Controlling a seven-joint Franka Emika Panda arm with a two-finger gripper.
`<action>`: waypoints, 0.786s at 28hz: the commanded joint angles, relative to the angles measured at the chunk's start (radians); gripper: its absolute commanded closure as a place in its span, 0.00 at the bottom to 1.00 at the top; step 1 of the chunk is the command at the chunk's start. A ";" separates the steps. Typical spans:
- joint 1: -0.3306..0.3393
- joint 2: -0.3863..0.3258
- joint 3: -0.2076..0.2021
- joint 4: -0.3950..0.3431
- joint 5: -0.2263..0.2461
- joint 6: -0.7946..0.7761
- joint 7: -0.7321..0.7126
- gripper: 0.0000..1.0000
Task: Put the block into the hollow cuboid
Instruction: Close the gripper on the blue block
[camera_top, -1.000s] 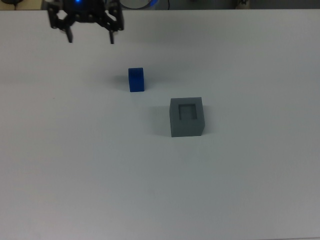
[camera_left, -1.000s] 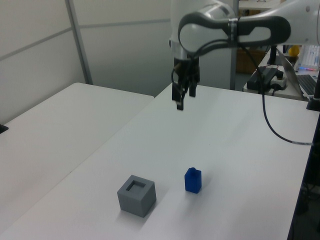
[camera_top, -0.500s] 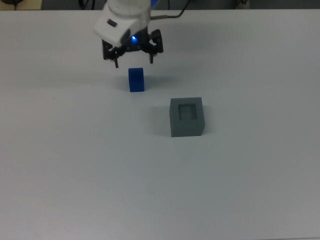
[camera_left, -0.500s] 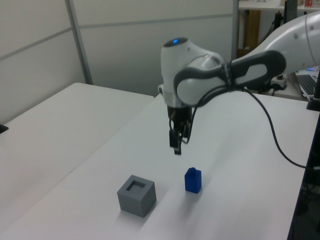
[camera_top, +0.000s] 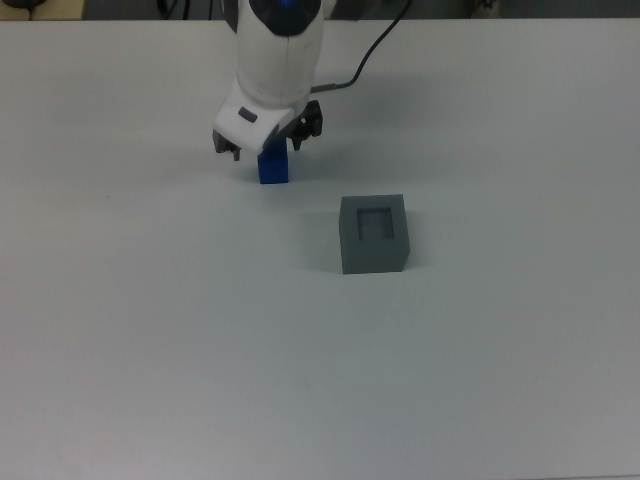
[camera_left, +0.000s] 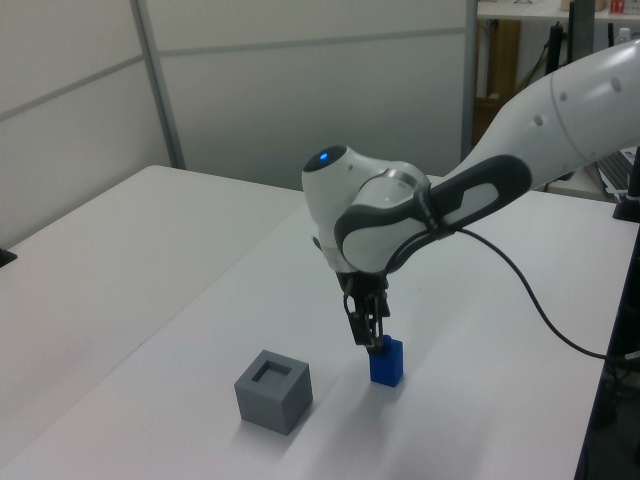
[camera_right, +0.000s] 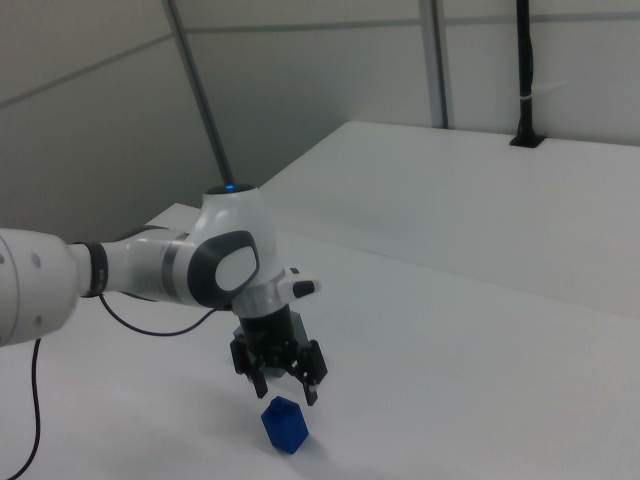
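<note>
On the table (camera_top: 150, 350): block (camera_top: 272, 168) stands upright, well apart from the cuboid (camera_top: 374, 233).
Gripper: gripper (camera_right: 284, 388) hangs just above the block with fingers spread, holding nothing.
Progress: approach looks nearly finished; grasp, lift, carry and insertion all remain.
Cuboid: recess faces up and looks empty; it sits to the top view's lower right of the block.
Surroundings: cable (camera_left: 540, 300) trails off the arm.
Obstacles: none between block and cuboid.
</note>
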 joint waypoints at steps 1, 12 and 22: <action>0.001 0.014 -0.002 -0.015 -0.021 0.002 -0.022 0.07; 0.020 0.015 0.000 -0.032 -0.062 -0.076 -0.019 0.42; 0.020 0.009 0.020 -0.017 -0.058 -0.076 -0.011 1.00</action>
